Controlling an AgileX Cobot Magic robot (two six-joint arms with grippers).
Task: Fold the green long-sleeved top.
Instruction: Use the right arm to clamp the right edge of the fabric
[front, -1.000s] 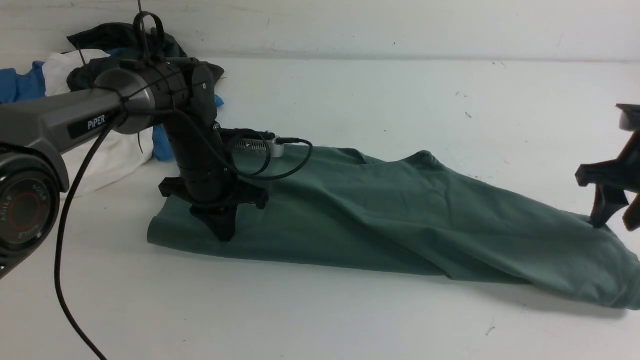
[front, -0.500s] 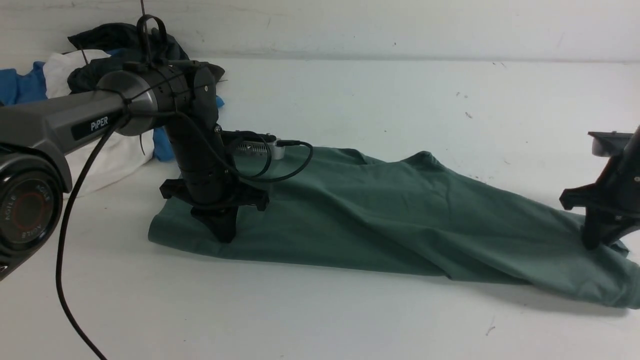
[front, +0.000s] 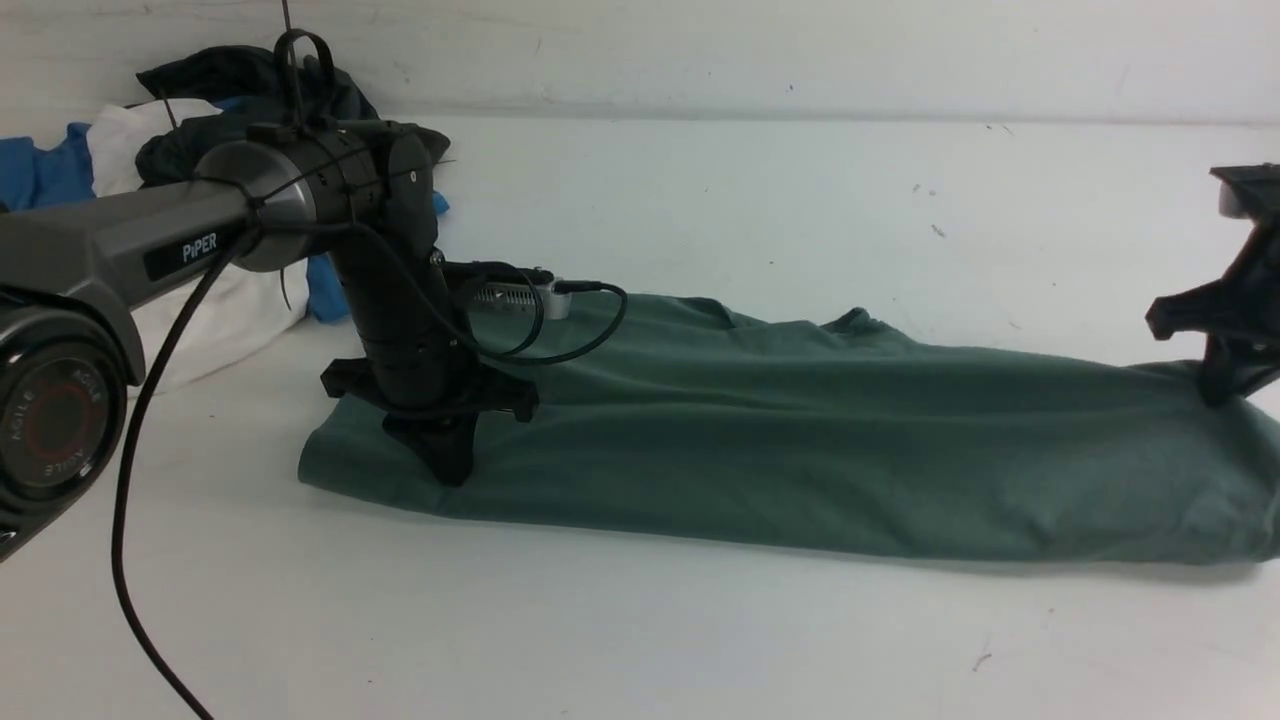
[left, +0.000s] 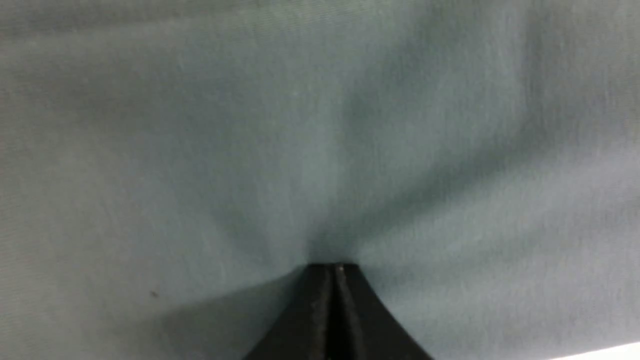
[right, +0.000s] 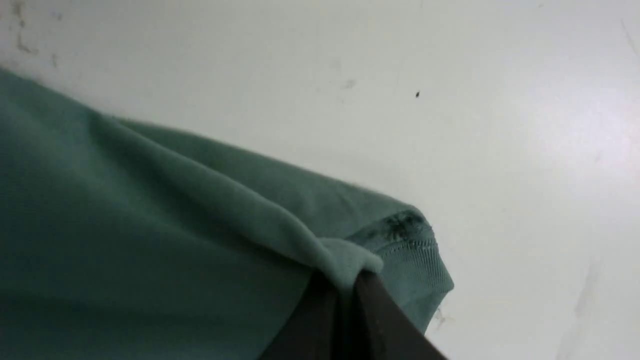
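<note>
The green top (front: 800, 450) lay stretched lengthwise across the white counter (front: 640, 640), running from the left arm toward the right edge of the front view. The left claw (front: 447, 470) pointed straight down onto the cloth near its left end, jaws closed tight together, tips pressed into fabric that puckered around them. The right claw (front: 1215, 395) was clamped on a fold of the green top beside a ribbed hem, holding that end slightly raised. A pile of clothes (front: 200, 110) in white, blue and dark colours sat at the far left, behind the left arm.
</note>
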